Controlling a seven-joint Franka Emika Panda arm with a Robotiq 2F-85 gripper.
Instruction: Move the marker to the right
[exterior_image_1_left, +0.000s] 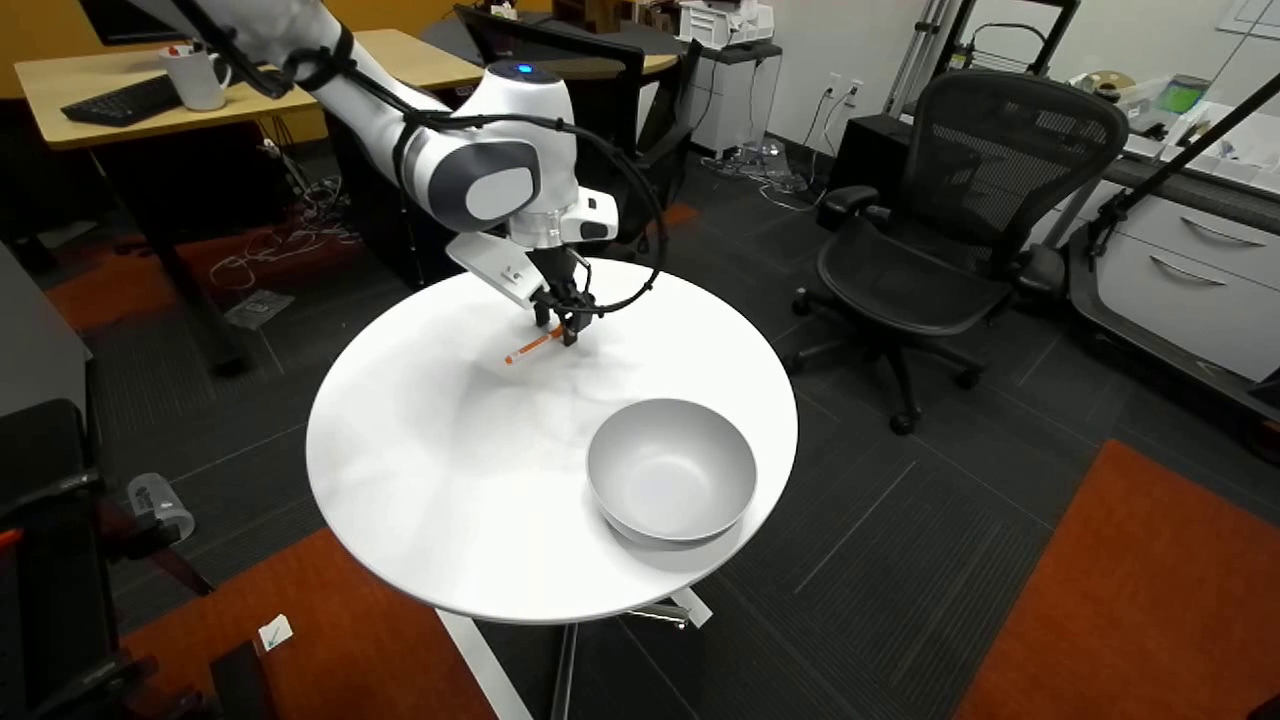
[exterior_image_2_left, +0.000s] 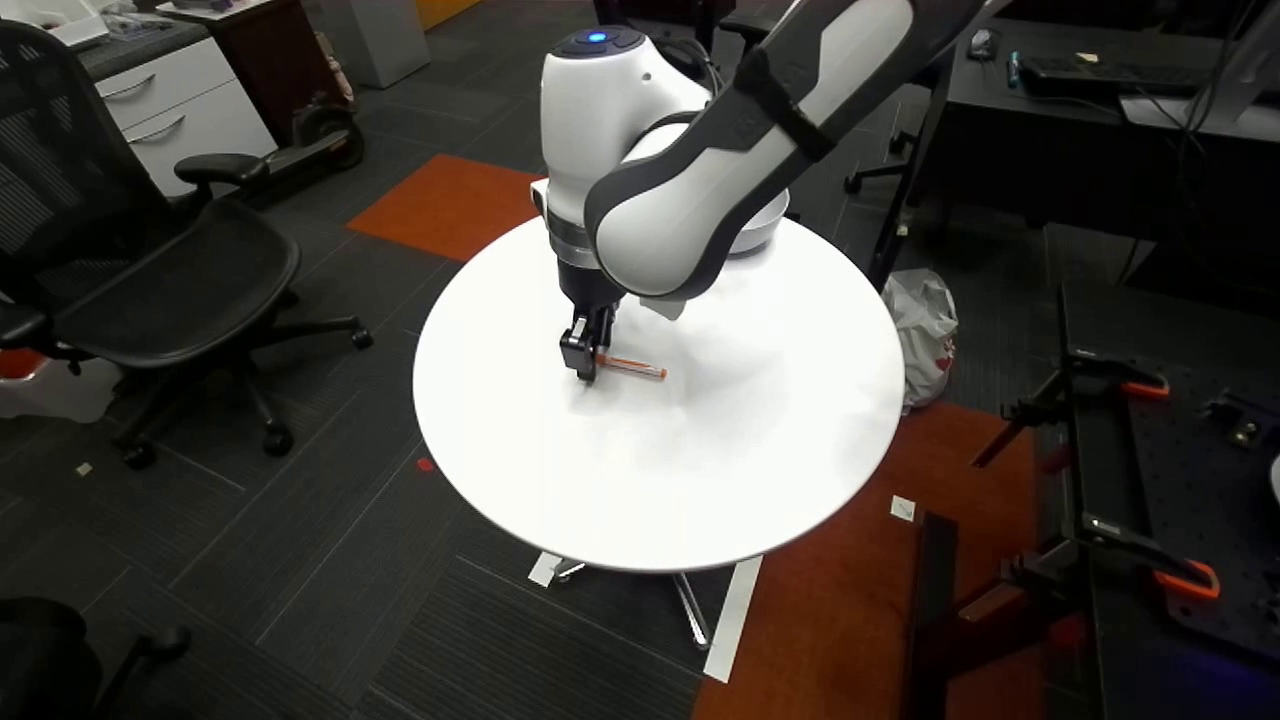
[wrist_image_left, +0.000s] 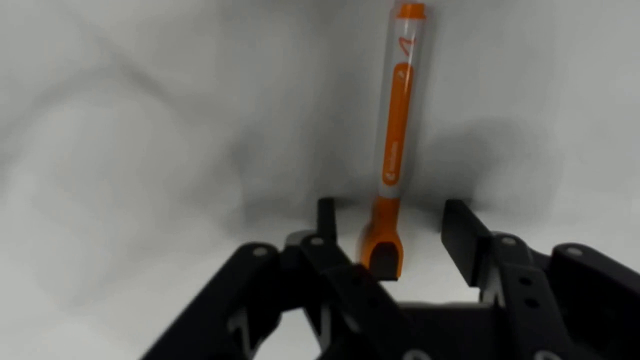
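Note:
The marker is a thin orange pen with a clear and white barrel and a dark-tipped orange cap. It lies flat on the white round table, in both exterior views and in the wrist view. My gripper, in both exterior views, points down at the table over the capped end. In the wrist view my gripper is open, and its two black fingers stand on either side of the cap. Gaps show between the marker and both fingertips. In the exterior views the fingers partly hide the cap.
The white round table bears a large grey bowl near its edge. In an exterior view the arm partly hides the bowl. A black office chair stands beside the table. A black cable loops off the arm.

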